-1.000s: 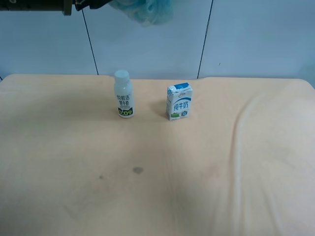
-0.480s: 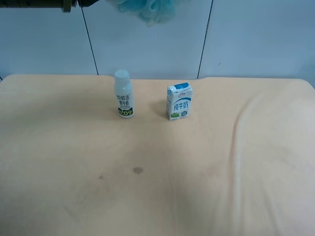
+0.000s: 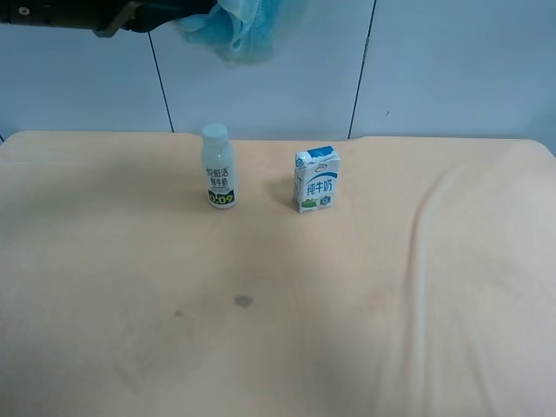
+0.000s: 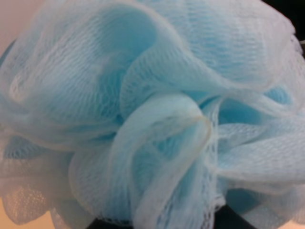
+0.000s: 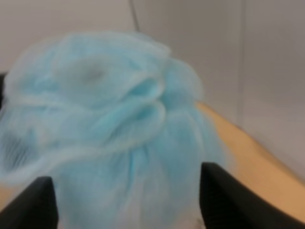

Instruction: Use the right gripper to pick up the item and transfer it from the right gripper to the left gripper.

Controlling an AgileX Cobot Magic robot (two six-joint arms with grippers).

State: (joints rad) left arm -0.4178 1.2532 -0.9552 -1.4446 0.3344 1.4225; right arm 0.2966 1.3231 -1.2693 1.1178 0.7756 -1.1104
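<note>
Moved: bath pouf (image 3: 236, 26) drifts left and lower than half a second ago.
Right gripper (image 5: 126, 200): fingers flank pouf; grasp uncertain.
Left gripper: at pouf; cannot tell whether closed on it.
Risk: soft mesh slipping mid-handover.

Arm (image 3: 61, 16): black/olive casing, small screws. Pincer fingers (image 5: 28, 205): black, angular.

Standing on the table (image 3: 365, 330), toward its far edge: yogurt bottle (image 3: 218, 166) at exterior high view's left, milk carton (image 3: 316, 179) near it at right. Apart, both upright.
</note>
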